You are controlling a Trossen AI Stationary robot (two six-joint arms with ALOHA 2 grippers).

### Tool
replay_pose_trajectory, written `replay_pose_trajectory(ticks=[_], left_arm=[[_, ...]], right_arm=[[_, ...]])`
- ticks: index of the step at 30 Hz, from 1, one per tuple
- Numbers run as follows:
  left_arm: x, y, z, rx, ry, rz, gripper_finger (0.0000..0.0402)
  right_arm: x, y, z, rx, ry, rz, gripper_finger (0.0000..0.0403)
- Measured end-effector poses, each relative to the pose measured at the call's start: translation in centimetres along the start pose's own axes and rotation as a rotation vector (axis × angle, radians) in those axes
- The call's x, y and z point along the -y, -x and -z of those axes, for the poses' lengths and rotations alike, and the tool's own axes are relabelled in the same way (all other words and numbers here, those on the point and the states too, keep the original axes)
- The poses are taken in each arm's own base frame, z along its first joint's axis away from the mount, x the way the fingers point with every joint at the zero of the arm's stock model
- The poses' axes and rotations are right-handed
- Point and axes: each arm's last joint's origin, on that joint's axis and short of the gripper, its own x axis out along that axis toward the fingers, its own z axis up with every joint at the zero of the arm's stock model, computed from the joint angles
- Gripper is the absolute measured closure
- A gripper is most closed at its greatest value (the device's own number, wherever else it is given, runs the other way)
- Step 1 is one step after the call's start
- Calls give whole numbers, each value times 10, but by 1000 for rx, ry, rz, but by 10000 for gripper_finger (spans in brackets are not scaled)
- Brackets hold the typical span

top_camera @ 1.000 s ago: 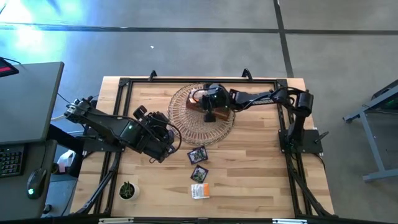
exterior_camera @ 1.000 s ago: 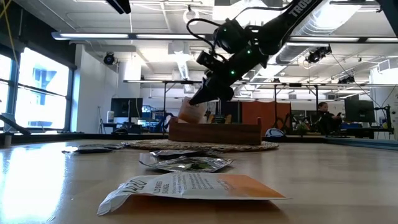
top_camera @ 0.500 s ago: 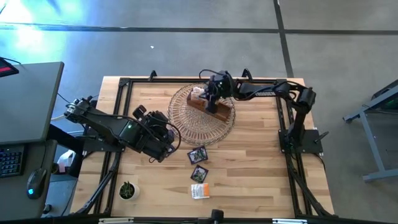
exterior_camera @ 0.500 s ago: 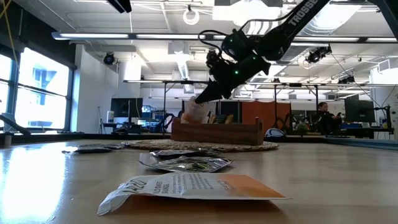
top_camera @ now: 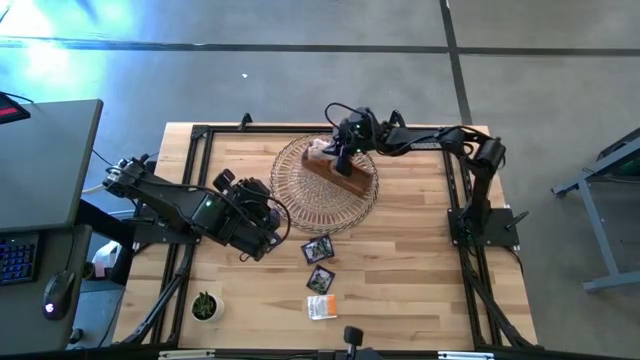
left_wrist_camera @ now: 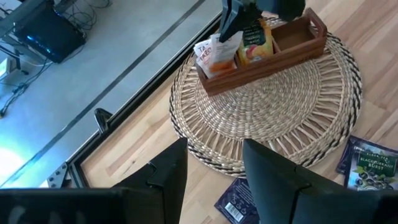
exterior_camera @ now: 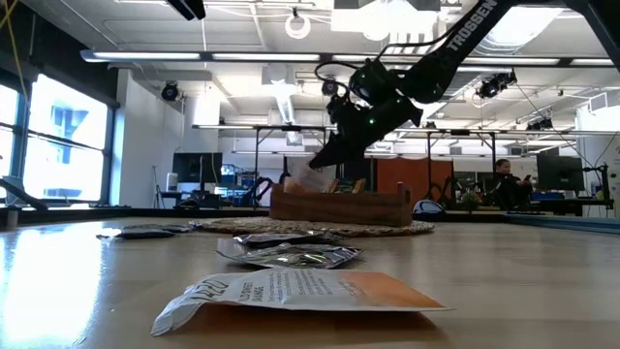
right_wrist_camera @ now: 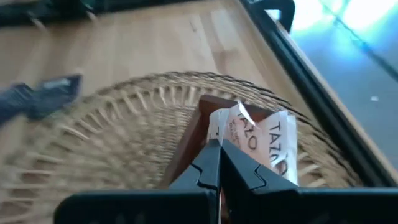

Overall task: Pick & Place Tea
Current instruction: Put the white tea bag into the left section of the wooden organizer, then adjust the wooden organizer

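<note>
A brown wooden box (top_camera: 348, 180) lies on a round woven mat (top_camera: 310, 205) at the table's far middle. My right gripper (right_wrist_camera: 214, 148) hovers over the box's left end compartment, shut on a white-and-orange tea sachet (right_wrist_camera: 261, 146). An orange sachet (left_wrist_camera: 255, 43) stands in the middle compartment. Three dark sachets (top_camera: 318, 248) (top_camera: 321, 278) and an orange-and-white one (top_camera: 321, 307) lie flat on the table nearer me. My left gripper (left_wrist_camera: 214, 180) is open and holds nothing. It hangs above the table to the left of the mat. My right gripper pinches the white-and-orange sachet at its upper edge (right_wrist_camera: 219, 127) between the two fingertips. The fingers slant down from the table's right and far side. The sachet hangs below them (exterior_camera: 315, 179), its lower part down inside the box's left end compartment.
A small potted plant (top_camera: 205, 305) stands near the front left corner. A black metal frame (top_camera: 300, 130) runs along the table's far and side edges. Bare wood lies to the right of the mat and the loose sachets.
My right gripper has moved toward the table's far edge, still over the box's left end. Its wrist has rolled on the way. It has stayed shut, and the sachet has come along under it.
</note>
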Motion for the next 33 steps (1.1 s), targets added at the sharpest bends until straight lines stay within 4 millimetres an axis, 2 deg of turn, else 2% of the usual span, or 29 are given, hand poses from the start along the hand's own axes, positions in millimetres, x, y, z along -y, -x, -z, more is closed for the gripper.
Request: replay_pose_trajectory(ticks=[4,15,20,23,26,33], left_arm=[[0,0,0,1,7,0,250],[0,0,0,8,25,-4,250],[0,0,0,8,26,-4,250],[0,0,0,8,26,-4,250],[0,0,0,8,26,-4,250],[0,0,0,8,26,-4,250]], right_arm=[[1,0,1,-8,43,32,379],[3,0,-4,42,35,64,274],[10,1,-8,51,29,306,257],[16,4,-7,33,20,465,264],[20,6,-4,-7,9,523,285],[20,6,8,-118,-11,463,390]])
